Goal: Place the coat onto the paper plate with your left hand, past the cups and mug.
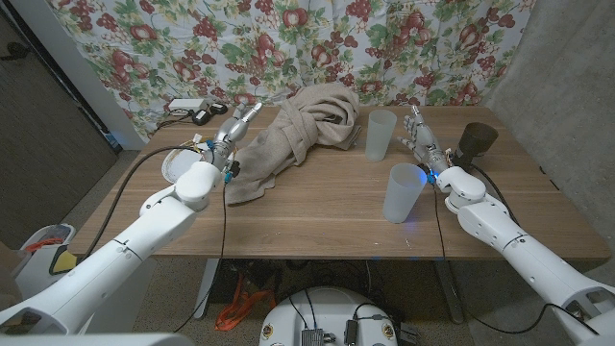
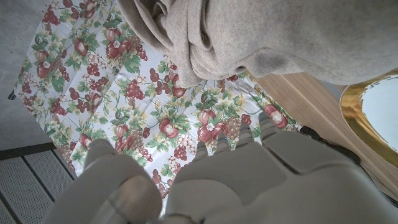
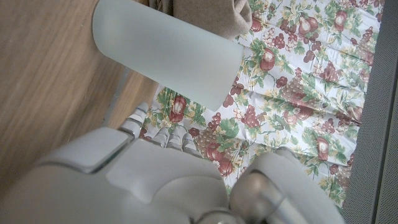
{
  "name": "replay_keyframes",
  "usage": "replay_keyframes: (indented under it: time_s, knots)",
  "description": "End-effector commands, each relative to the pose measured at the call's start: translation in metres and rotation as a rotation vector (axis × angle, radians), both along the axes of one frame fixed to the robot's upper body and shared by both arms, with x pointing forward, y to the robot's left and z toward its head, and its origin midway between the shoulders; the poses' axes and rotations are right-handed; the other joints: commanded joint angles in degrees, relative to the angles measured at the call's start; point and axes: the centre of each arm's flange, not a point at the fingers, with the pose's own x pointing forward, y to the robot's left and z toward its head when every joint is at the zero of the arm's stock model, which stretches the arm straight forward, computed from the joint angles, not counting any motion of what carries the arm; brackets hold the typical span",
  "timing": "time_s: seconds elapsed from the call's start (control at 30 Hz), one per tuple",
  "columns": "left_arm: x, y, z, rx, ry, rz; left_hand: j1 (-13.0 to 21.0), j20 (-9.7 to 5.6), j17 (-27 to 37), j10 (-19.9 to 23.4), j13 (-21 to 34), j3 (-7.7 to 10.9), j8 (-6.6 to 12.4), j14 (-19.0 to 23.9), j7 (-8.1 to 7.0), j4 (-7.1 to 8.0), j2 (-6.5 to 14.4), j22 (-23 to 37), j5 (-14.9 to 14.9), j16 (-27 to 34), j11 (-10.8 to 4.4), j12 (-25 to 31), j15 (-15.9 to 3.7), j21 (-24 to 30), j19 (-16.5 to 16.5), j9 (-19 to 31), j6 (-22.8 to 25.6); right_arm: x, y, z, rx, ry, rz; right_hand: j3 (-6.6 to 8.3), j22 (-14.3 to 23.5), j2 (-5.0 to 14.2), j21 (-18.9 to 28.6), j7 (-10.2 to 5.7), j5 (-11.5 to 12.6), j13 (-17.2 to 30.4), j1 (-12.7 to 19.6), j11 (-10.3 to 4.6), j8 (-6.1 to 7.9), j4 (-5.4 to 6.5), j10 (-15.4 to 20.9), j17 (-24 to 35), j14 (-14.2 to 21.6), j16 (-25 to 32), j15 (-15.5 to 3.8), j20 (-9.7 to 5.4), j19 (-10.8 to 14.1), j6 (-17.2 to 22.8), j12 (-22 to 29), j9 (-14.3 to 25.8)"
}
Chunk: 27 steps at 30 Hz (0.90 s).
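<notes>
Coat, beige towelling fabric (image 1: 291, 130), lies crumpled on the wooden table (image 1: 317, 221), just right of the left hand (image 1: 233, 128). Left hand raised beside the cloth edge, fingers extended; whether they touch or hold fabric I cannot tell. White paper plate with gold rim (image 1: 176, 161) sits just left of the left wrist, near the table's left edge. Open wood in front of both hands. Right hand (image 1: 424, 142) is level, fingers forward, released, holding nothing. Two frosted translucent cups: one (image 1: 381, 135) just left of the right hand, one (image 1: 403, 192) near its wrist. Dark mug (image 1: 477, 140) just right of it. Floral curtain (image 1: 288, 43) behind.

Left wrist view: coat folds (image 2: 261, 37), plate rim (image 2: 367, 118). Right wrist view: cup (image 3: 165, 53) against curtain.
</notes>
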Motion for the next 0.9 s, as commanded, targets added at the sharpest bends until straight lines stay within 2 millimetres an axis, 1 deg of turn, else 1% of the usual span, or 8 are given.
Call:
replay_keyframes:
  time_s: [0.03, 0.1, 0.17, 0.3, 0.43, 0.73, 0.87, 0.9]
  knots:
    - [0.002, 0.004, 0.007, 0.035, 0.002, 0.094, 0.50, 0.25, 0.17, -0.61, 0.16, 0.00, 0.03, -5.66, -0.07, -0.44, 0.01, 0.13, -0.12, 0.34, -0.10, -0.22, 0.15, 0.37, -0.30, 0.10, -0.60, -0.004, -0.008, -0.002, 0.029, -0.003, -0.045, -0.09, 0.33, 0.15, -0.12, -0.41, 0.27, 0.21, 0.57, -0.07, 0.43, -0.36, 0.20, -0.03, -0.29, 0.02, -0.62, 0.34, -0.29, -0.08, 0.22, 0.11]
    - [0.006, 0.007, 0.007, 0.009, 0.017, 0.082, 0.61, 0.25, 0.17, -0.60, 0.17, 0.00, 0.05, -5.68, -0.11, -0.51, -0.04, 0.13, -0.11, 0.35, -0.16, -0.20, 0.14, 0.38, -0.29, 0.10, -0.69, -0.006, -0.008, 0.000, 0.018, -0.010, -0.056, -0.11, 0.30, 0.25, -0.14, -0.42, 0.23, 0.16, 1.20, 0.07, 0.85, -0.79, 1.67, -0.67, 0.52, 0.35, -0.96, -2.51, 0.10, 1.23, 0.62, 0.11]
    - [0.008, 0.007, 0.010, 0.033, 0.032, 0.116, 0.71, 0.24, 0.17, -0.54, 0.17, 0.01, 0.08, -5.64, -0.09, -0.57, -0.06, 0.13, -0.10, 0.38, -0.11, -0.16, 0.11, 0.38, -0.31, 0.10, -0.71, -0.006, -0.007, 0.001, 0.020, -0.016, -0.052, -0.12, 0.29, 0.26, -0.13, -0.36, 0.22, 0.15, 1.30, 0.00, 0.90, -0.86, 1.80, -0.78, 0.71, 0.41, -1.01, -2.96, 0.23, 1.43, 0.63, 0.10]
    - [0.014, 0.007, 0.017, 0.084, 0.056, 0.142, 1.10, 0.22, 0.17, -0.67, 0.17, 0.07, 0.08, -5.71, -0.13, -0.79, -0.09, 0.13, -0.08, 0.40, -0.02, -0.16, -0.05, 0.38, -0.35, 0.10, -1.06, -0.006, -0.007, 0.003, 0.020, -0.026, -0.050, -0.13, 0.28, 0.28, -0.19, -0.31, 0.20, 0.14, 1.42, -0.07, 0.87, -0.95, 1.81, -0.92, 0.67, 0.37, -0.97, -2.58, 0.18, 1.45, 0.57, 0.10]
    - [0.021, 0.003, 0.025, 0.124, 0.064, 0.152, 1.72, 0.23, 0.17, -1.24, 0.18, 0.14, -0.03, -6.08, -0.30, -1.14, -0.19, 0.13, -0.05, 0.33, -0.06, -0.31, -0.26, 0.37, -0.43, 0.09, -1.91, -0.006, -0.007, 0.003, 0.030, -0.033, -0.045, -0.14, 0.28, 0.30, -0.21, -0.37, 0.19, 0.13, 1.49, -0.03, 0.79, -1.00, 1.77, -1.01, 0.57, 0.32, -0.93, -2.63, 0.21, 1.32, 0.52, 0.10]
    - [0.030, -0.020, 0.036, 0.205, 0.077, 0.187, 2.38, 0.23, 0.16, -1.24, 0.18, 0.18, 0.18, -6.22, -0.38, -1.52, -0.38, 0.12, -0.02, 0.37, -0.59, -0.21, -0.55, 0.34, -0.56, 0.09, -2.03, -0.008, -0.005, -0.002, 0.028, -0.038, -0.023, -0.12, 0.28, 0.40, -0.32, -0.36, 0.16, 0.13, 1.66, 0.04, 0.68, -1.10, 1.65, -1.18, 0.17, 0.15, -0.91, -2.54, 0.03, 1.17, 0.41, 0.10]
    - [0.030, -0.025, 0.043, 0.254, 0.086, 0.218, 2.76, 0.23, 0.16, -1.60, 0.18, 0.24, 0.13, -6.34, -0.20, -1.71, -0.40, 0.12, -0.01, 0.37, -0.47, -0.30, -0.49, 0.32, -0.66, 0.09, -2.46, -0.010, -0.005, -0.003, 0.040, -0.049, -0.016, -0.10, 0.28, 0.48, -0.37, -0.37, 0.15, 0.13, 1.74, 0.03, 0.66, -1.14, 1.73, -1.26, 0.12, 0.14, -0.88, -2.41, -0.04, 1.18, 0.41, 0.10]
    - [0.030, -0.026, 0.044, 0.262, 0.085, 0.226, 2.93, 0.22, 0.16, -1.70, 0.19, 0.28, 0.08, -6.36, -0.08, -1.79, -0.40, 0.12, -0.01, 0.39, -0.46, -0.31, -0.44, 0.31, -0.71, 0.10, -2.72, -0.010, -0.005, -0.004, 0.047, -0.051, -0.007, -0.08, 0.28, 0.55, -0.36, -0.10, 0.13, 0.12, 1.82, 0.01, 0.75, -1.19, 2.01, -1.34, 0.23, 0.18, -0.77, -2.54, 0.01, 1.45, 0.49, 0.10]
